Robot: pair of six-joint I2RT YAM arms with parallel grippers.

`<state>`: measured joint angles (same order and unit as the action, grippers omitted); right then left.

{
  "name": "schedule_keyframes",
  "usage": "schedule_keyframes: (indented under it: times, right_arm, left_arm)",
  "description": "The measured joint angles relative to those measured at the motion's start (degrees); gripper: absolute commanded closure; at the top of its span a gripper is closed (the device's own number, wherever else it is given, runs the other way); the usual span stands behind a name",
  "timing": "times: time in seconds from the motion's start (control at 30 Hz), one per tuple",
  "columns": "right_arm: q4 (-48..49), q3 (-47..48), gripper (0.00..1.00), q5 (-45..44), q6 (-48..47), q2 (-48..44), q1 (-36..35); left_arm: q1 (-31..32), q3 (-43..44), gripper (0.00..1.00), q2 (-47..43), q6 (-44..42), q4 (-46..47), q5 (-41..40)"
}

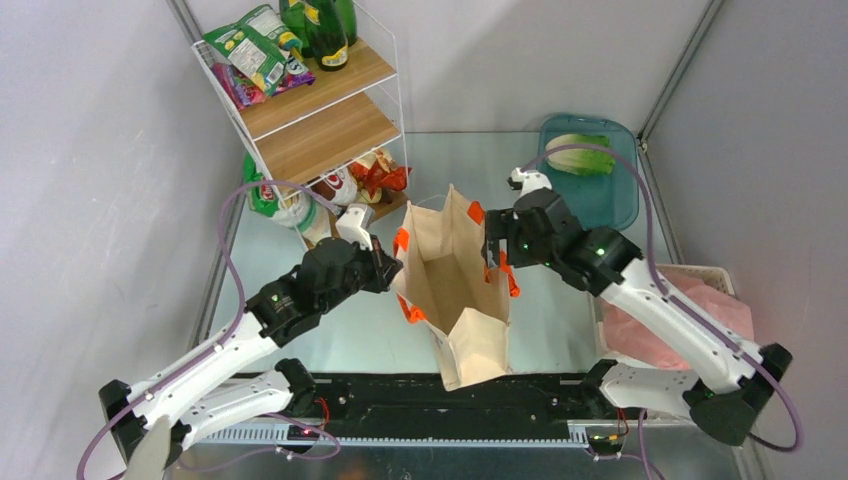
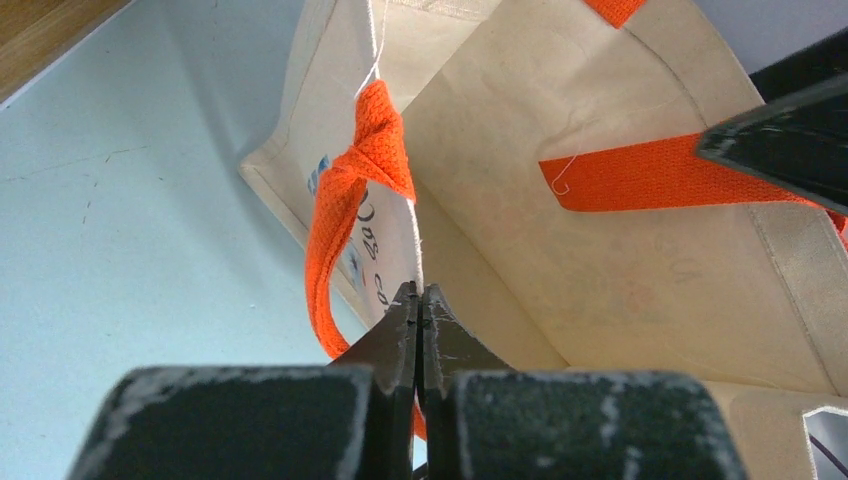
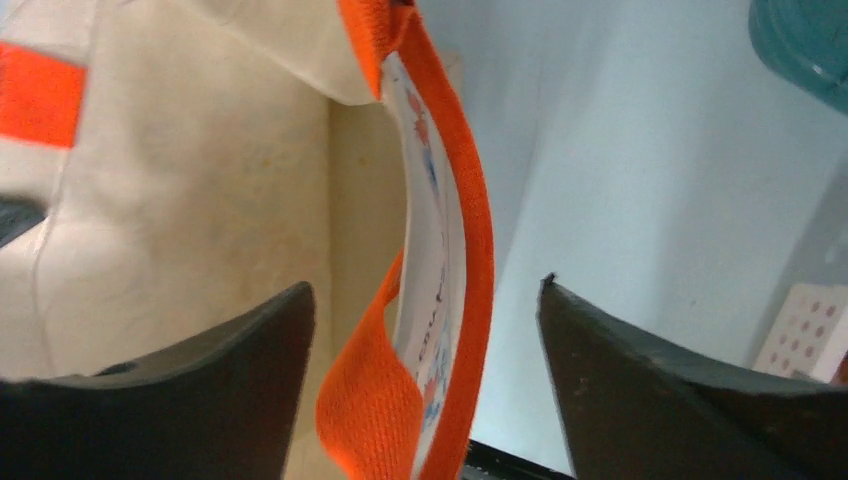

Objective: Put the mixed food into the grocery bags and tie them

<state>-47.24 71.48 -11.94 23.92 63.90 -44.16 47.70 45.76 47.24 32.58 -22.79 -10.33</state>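
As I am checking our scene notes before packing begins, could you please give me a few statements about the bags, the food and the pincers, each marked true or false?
1. The left pincer is shut on the rim of the tote. True.
2. The right pincer is clamped on the orange handle. False: its jaws stand open, with the handle between them.
3. The lettuce lies in the teal tray. True.
4. The pink bag lies inside the tote. False: it lies in the white basket on the robot's right.
5. The tote stands upright with its mouth open. True.
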Motion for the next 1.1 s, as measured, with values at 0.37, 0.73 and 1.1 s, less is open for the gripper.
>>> schedule_keyframes:
  times: [0.37, 0.73, 1.1]
  right_arm:
    - [6.1, -0.2, 1.0, -8.3, -1.0, -0.3, -1.5]
    - [52.5, -32.9, 1.0, -14.8, -18.3, -27.7, -7.8]
    - [75.0, -51.1, 1.0, -19.3, -27.0, -30.8, -8.7]
  left_arm:
    - [0.0, 8.0, 1.0, 1.6, -6.5, -1.6, 0.8]
    - [11.1, -5.4, 1.0, -7.5, -20.9, 24.7, -8.5]
    - [20.2, -18.6, 1.0, -5.1, -34.2, 43.9, -18.3]
